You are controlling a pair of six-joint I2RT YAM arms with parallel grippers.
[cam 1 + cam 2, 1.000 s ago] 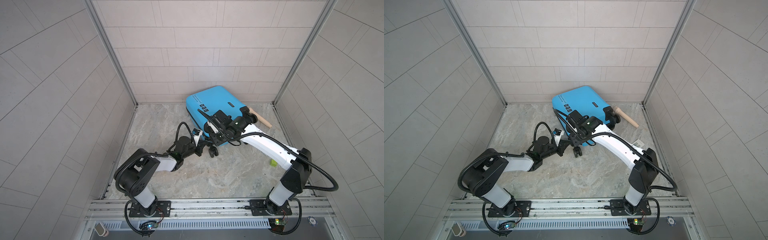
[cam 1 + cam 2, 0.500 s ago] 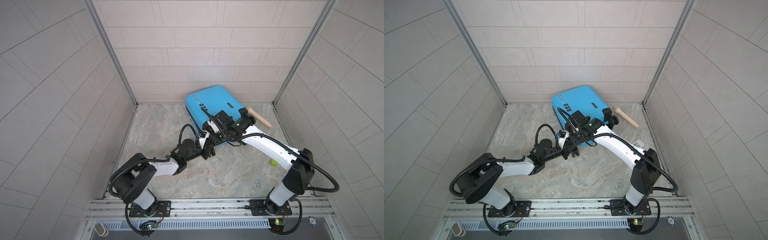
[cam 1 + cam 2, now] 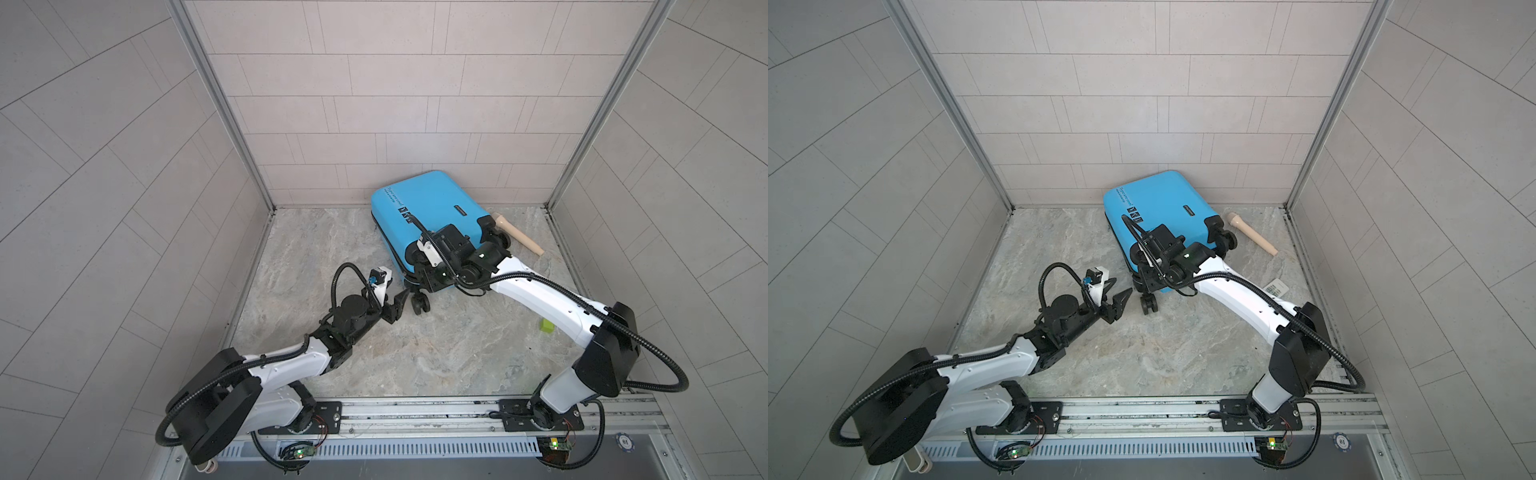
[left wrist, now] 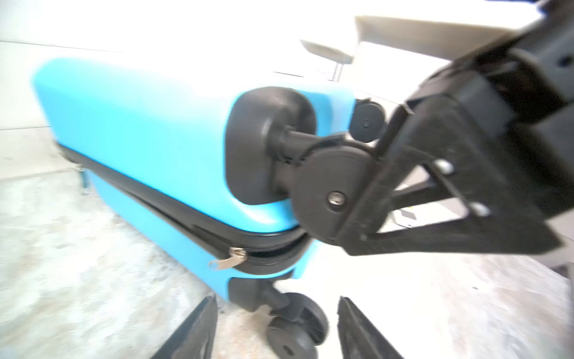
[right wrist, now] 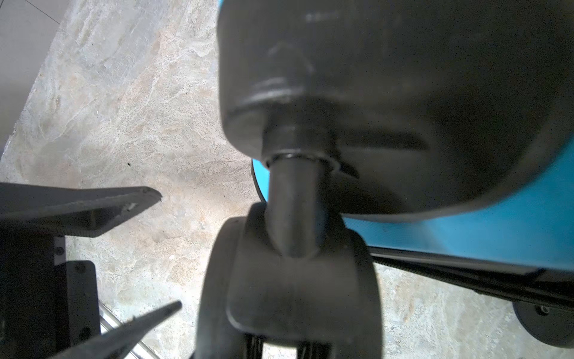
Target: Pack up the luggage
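Near back wall (image 3: 374, 104), blue luggage (image 3: 432, 203) lying closed; contents hidden

Bright, even; wrist cams blurry, overexposed.

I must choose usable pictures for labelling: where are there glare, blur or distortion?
Left wrist view: the background above the luggage is burnt out to white, and edges are smeared. Right wrist view: the near wheel is dark and out of focus, while the floor is sharper. Both top views: evenly lit and sharp, but tile lines on the walls curve.
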